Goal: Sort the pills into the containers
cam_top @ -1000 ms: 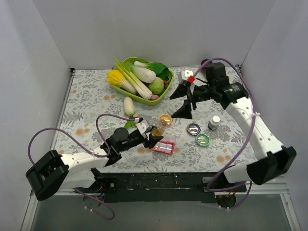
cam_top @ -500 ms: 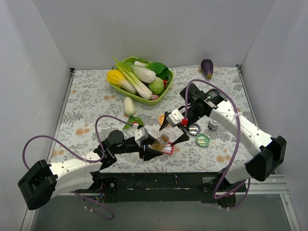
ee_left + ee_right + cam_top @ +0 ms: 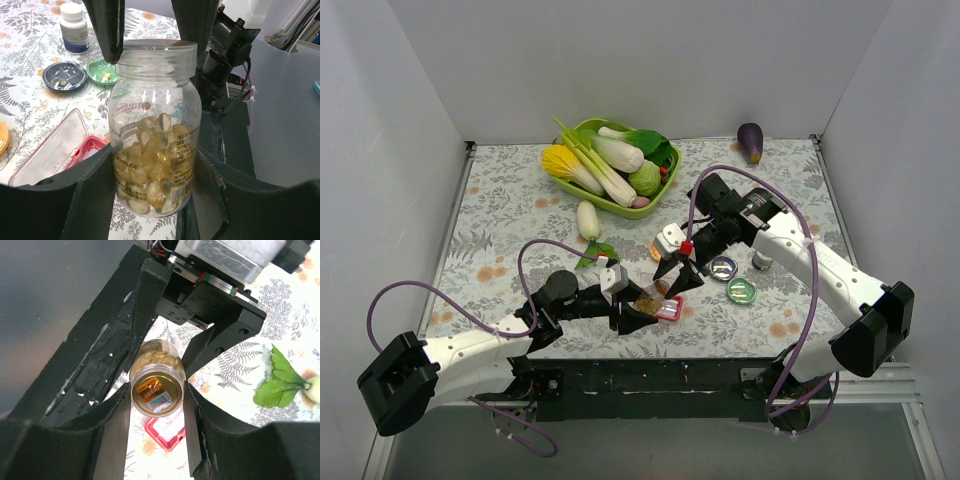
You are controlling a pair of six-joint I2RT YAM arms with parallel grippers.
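clear round plastic bottle point(image 3: 152, 125), capped and about half full of amber capsules, is seen centre frame in the left wrist view. it is held upright between the two black fingers of the left gripper point(image 3: 152, 185), whose jaws are closed against its lower sides. the right gripper point(image 3: 157, 390) is placed at the bottle's mouth, one finger to either side of the rim. the jaws are set just wider than or against the rim, and whether they press on it cannot be told. in the overhead view both grippers meet low and centre, over the flat translucent pink-red plastic box point(image 3: 87, 150). this box lies on the floral-patterned table point(image 3: 510, 230) with its clear lid open, lower left of the bottle in the left wrist view. its contents cannot be made out. one tiny pale pill point(image 3: 61, 82) is seen in a dark blue round dish point(image 3: 50, 75), and another, yellowish, in a green round dish point(image 3: 95, 67) touching it. both dishes are at the upper left of that view, apart from the box. a dark bottle with a white cap point(image 3: 72, 27) stands upright beyond them. a green bowl point(image 3: 610, 208) of vegetables is noted at upper centre of the overhead view, and a purple eggplant point(image 3: 750, 142) at upper right.
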